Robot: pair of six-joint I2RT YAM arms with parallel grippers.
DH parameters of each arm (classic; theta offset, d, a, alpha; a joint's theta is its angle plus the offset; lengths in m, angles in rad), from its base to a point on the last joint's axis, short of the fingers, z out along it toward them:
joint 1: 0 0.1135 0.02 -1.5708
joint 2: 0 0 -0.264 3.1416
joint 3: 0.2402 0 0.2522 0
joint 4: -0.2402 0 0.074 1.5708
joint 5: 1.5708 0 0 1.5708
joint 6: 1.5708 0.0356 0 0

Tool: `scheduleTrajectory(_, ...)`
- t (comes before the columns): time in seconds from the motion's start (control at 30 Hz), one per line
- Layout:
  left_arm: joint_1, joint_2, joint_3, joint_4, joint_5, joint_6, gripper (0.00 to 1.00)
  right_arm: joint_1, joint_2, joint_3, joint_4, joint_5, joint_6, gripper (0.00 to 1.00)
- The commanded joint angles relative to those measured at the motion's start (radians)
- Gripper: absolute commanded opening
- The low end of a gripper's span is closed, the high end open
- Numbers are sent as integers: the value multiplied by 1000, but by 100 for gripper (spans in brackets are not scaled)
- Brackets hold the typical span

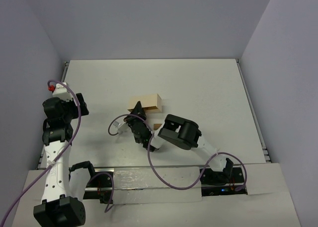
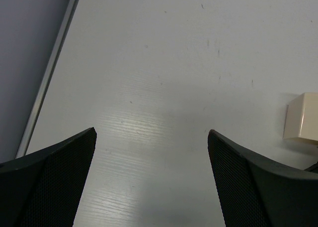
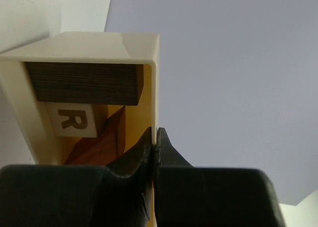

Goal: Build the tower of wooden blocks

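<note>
Seen from above, the pale wooden rectangular box lies near the middle of the white table. Its long axis runs left to right, climbing slightly toward the right. The right gripper meets the box at its near left end. The left gripper hangs well to the left of the box, over bare tabletop. A small tan piece lies just in front of the box, beside the right arm (too small from here to tell its shape).

The overhead camera shows nothing of the box's contents; the right wrist camera does. There the box turns its open mouth to the lens, with three pieces inside. A dark brown wooden bar is lodged against the upper wall, its long axis lying across the box's width. A tan wooden cube stamped R sits directly under it, the letter on its side and facing out. A reddish-brown wooden wedge lies below and right of the cube, its slanted edge rising toward the right. The right gripper is pinched together on the box's thin right-hand wall, with the lilac-grey wall behind.

The left wrist camera shows the left gripper with its fingers spread wide and holding nothing. A corner of the box shows off to its right.
</note>
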Motion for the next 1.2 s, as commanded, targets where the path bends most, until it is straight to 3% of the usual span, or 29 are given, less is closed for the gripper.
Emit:
scheduleTrajectory(0.0, 9, -4, 52, 9, -13, -7, 99, -46, -89, 14, 480, 32, -73, 0)
scheduleTrajectory(0.1, 11, -10, 38, 31, 0, -7, 99, -32, -15, 127, 481, 59, -111, 0)
scheduleTrajectory(0.27, 13, 13, 53, 10, -10, -8, 99, -21, -94, 20, 479, 91, -10, 0)
scheduleTrajectory(0.4, 13, -1, 43, 26, 10, -5, 99, 4, -29, 61, 482, 75, -57, 0)
scheduleTrajectory(0.83, 16, -1, 44, 19, 14, -3, 99, -88, -238, 49, 480, 104, -26, 0)
scheduleTrajectory(1.0, 14, 4, 43, 22, 17, -3, 99, -125, -347, -35, 479, 83, -3, 0)
scheduleTrajectory(1.17, 14, 12, 48, 15, 19, -3, 99, -118, -357, -44, 479, 91, 10, 0)
